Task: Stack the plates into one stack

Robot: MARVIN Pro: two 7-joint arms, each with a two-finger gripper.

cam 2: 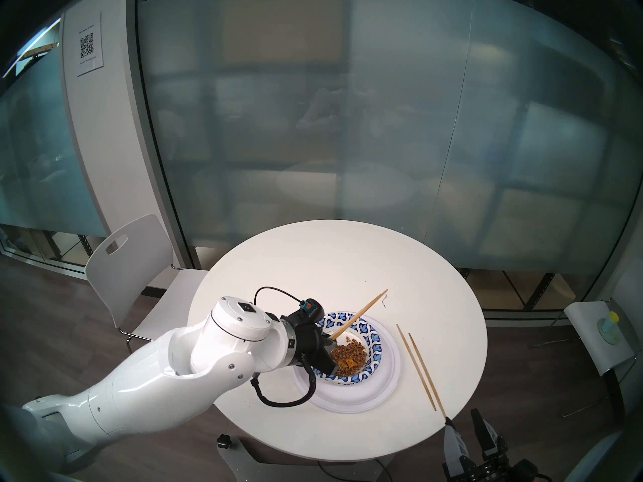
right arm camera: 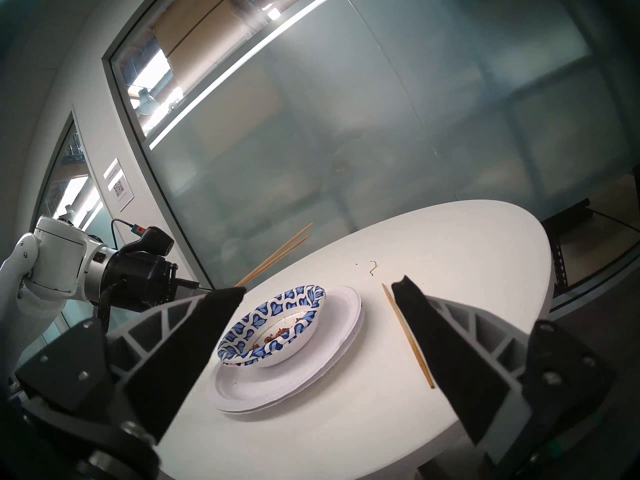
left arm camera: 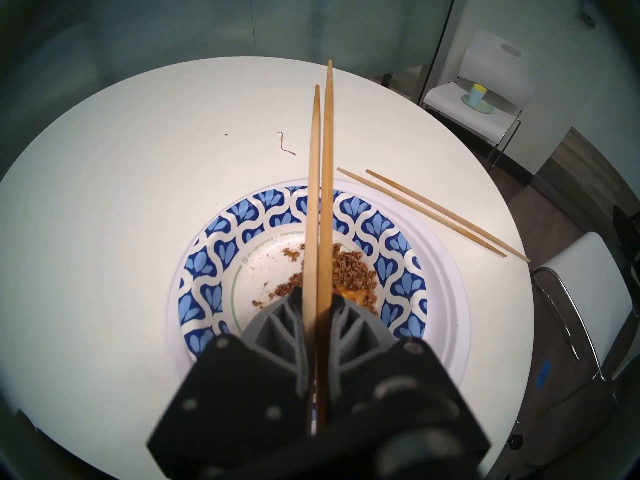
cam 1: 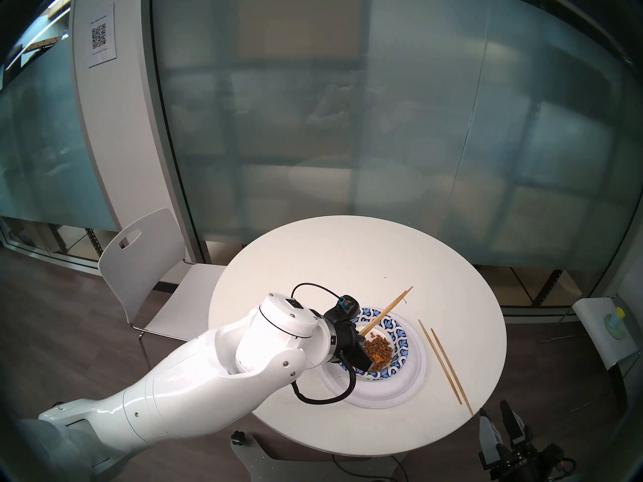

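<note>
The stack sits on the round white table (cam 1: 348, 255): a blue-patterned dish (cam 1: 400, 335) (left arm camera: 225, 254) (right arm camera: 273, 309) with brown food crumbs (cam 1: 377, 347) rests on wide white plates (cam 1: 400, 387) (right arm camera: 311, 375). Two white rims show in the right wrist view. My left gripper (cam 1: 365, 349) (left arm camera: 317, 295) hovers over the dish's left side, shut on a pair of chopsticks (cam 1: 386, 309) (left arm camera: 322, 191) that point up and away. My right gripper (cam 1: 494, 410) (right arm camera: 320, 287) hangs open and holds nothing, just beyond the table's near right edge.
Two loose chopsticks (cam 1: 445, 363) (right arm camera: 408, 334) lie on the table right of the stack, reaching to its near edge. A small scrap (cam 1: 405, 300) lies behind the dish. A white chair (cam 1: 146, 255) stands at the left; another seat with a cup (cam 1: 616, 318) stands at the right.
</note>
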